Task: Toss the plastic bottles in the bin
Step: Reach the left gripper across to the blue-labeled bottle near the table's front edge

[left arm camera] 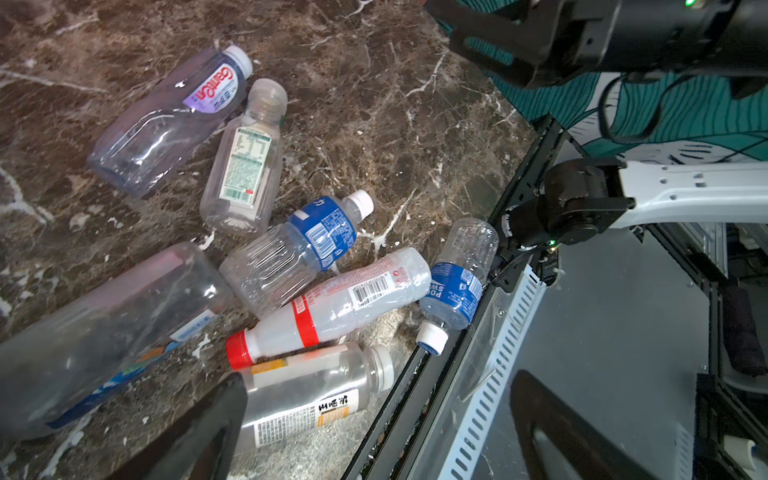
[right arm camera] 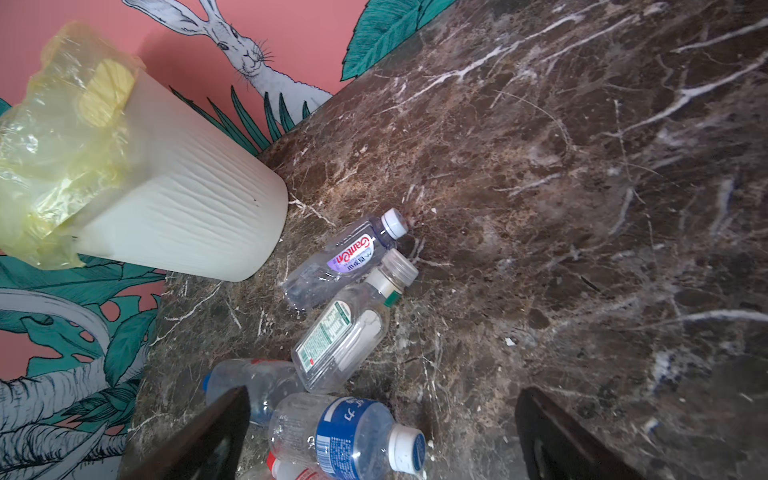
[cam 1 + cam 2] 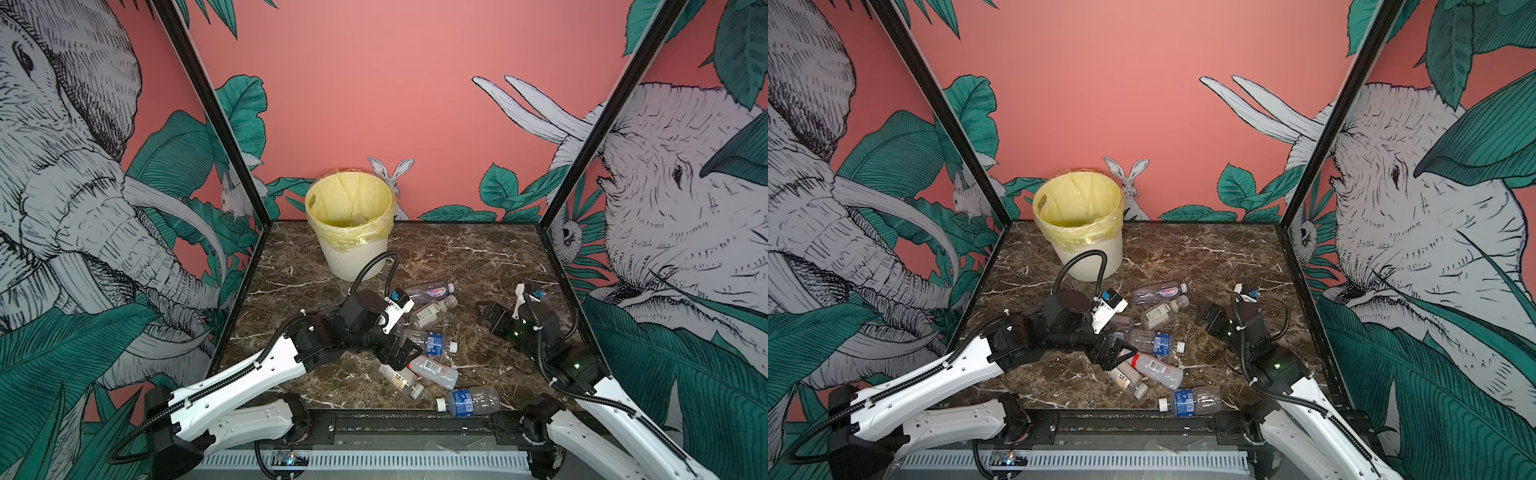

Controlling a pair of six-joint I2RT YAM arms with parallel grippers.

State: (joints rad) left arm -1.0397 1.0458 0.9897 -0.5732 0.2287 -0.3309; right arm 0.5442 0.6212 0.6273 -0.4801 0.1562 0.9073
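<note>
My left claw (image 3: 405, 357) hangs spread wide and empty just over the near left side of the heap of plastic bottles (image 3: 434, 345). Just beside it, to the right and slightly nearer, lies the red-capped bottle (image 3: 434, 368), cap to the left, long axis running left to right. In my left wrist view that axis runs almost from one finger towards the other, so I judge my wrist must turn before I close across its waist. My right claw (image 3: 484, 313), equally wide and holding nothing, sits right of the heap, farther from this bottle. The bin (image 3: 353, 257) stands at the far edge, left of centre, well apart.
</note>
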